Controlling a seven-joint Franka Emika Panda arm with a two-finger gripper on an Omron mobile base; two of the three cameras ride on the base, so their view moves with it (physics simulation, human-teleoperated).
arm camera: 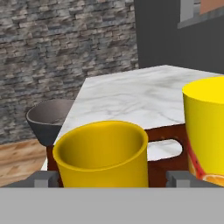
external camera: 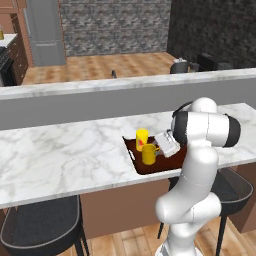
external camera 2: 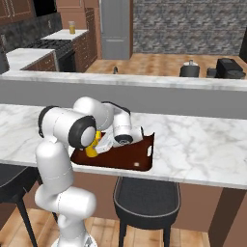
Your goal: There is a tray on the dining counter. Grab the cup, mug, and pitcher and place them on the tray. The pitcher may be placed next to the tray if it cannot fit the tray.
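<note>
I see my end effector (arm camera: 107,178) spread open around the empty yellow mug (arm camera: 103,154) on the brown tray (external camera: 134,156); the yellow cup (arm camera: 205,129) stands just beside it on the tray.

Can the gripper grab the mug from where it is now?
Probably yes. The gripper is open, with one fingertip on each side of the mug, which stands on the tray. Nothing blocks it.

black stools (external camera: 42,225), fridge (external camera: 45,32) (grey), stove (external camera 2: 50,46)
</note>
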